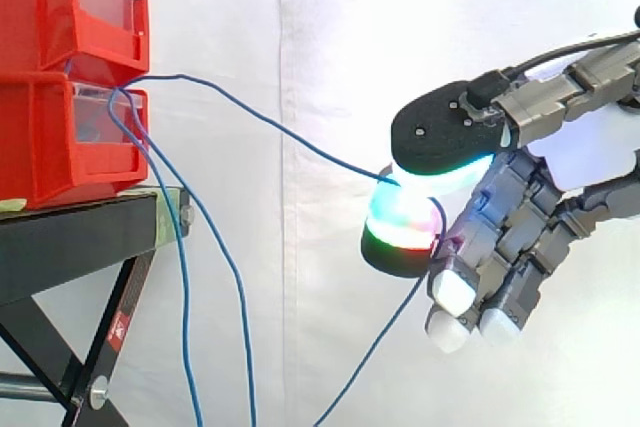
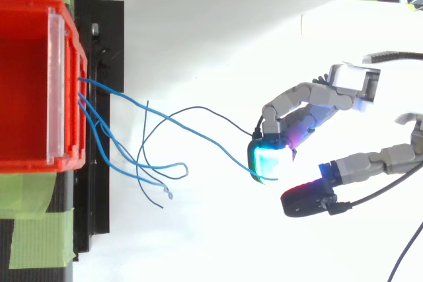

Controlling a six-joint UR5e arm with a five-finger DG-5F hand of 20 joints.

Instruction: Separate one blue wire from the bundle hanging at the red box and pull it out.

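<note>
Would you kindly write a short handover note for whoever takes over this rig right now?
The hand is shut on one blue wire, pinching it.
That wire runs from the red box to the hand, its tail hanging below.
The other blue wires hang by the box.
Done: one wire separated.
Left: pull it fully out.

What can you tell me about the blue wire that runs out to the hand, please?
The blue wire is thin, flexible and looks plastic-coated. In the side view it leaves the front of the red bins, slopes gently down to the right through open air, and is pinched between glowing pads of the hand. Past the pinch it hangs down and leftwards. It runs apart from the other blue wires, which hang beside the stand.
</note>
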